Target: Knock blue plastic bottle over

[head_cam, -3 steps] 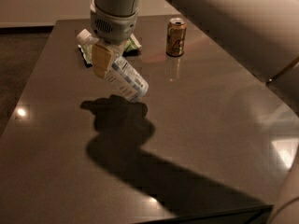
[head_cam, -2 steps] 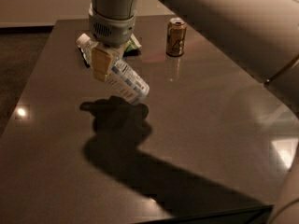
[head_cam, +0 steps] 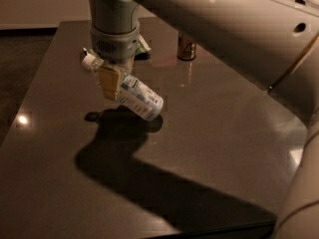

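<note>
- The gripper (head_cam: 110, 83) is hanging low over the table (head_cam: 214, 148), toward 10 o'clock from the table's middle, and it is sitting lower than a second ago.
- Its two yellowish fingers are opening around the blue plastic bottle (head_cam: 140, 98) just below the neck, and the table may be carrying some of the bottle's weight.
- The bottle is leaning steeply, with its white cap (head_cam: 88, 61) pointing to 10 o'clock and its base pointing to 4 o'clock.
- The base is now meeting its own shadow (head_cam: 124, 133), as it already was a second ago; it is touching the top or just short of it.
- The tilt itself is looking somewhat flatter than before, so the change is a descent and a further tipping.
- The gold-brown can (head_cam: 187, 46) is standing upright well apart at 1 o'clock from the bottle, and the green snack bag (head_cam: 143, 48) is lying behind the wrist at 12 o'clock; both are staying where they were.
- For the task, the bottle is already off upright and nearly down, so I judge that letting go here is likely leaving it on its side.
</note>
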Available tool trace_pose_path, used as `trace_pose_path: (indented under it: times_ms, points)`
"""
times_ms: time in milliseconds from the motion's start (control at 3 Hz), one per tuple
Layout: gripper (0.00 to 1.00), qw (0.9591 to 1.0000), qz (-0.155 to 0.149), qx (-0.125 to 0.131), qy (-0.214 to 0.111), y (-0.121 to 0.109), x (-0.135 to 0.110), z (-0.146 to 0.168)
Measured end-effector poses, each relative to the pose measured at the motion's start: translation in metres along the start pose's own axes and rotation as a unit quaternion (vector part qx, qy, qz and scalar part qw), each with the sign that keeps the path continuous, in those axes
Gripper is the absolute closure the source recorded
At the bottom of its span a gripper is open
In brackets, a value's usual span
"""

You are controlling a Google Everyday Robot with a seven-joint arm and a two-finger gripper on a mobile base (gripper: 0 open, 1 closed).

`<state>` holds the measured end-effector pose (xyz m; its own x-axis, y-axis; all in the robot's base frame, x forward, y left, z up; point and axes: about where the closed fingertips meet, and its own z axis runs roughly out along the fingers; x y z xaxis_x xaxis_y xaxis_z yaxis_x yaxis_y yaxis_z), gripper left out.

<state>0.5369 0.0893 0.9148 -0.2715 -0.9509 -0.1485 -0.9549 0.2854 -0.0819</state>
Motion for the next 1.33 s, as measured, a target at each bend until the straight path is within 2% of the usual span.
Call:
trace_pose_path:
  times_ms: [667, 1000, 1333]
  points:
    - [0.13, 0.9991, -0.02, -0.012, 0.037, 0.005, 0.008, 0.019]
    - [0.0, 0.9981, -0.026, -0.027, 0.05, 0.005, 0.014, 0.031]
    - [0.0, 0.9981, -0.026, -0.027, 0.05, 0.005, 0.014, 0.031]
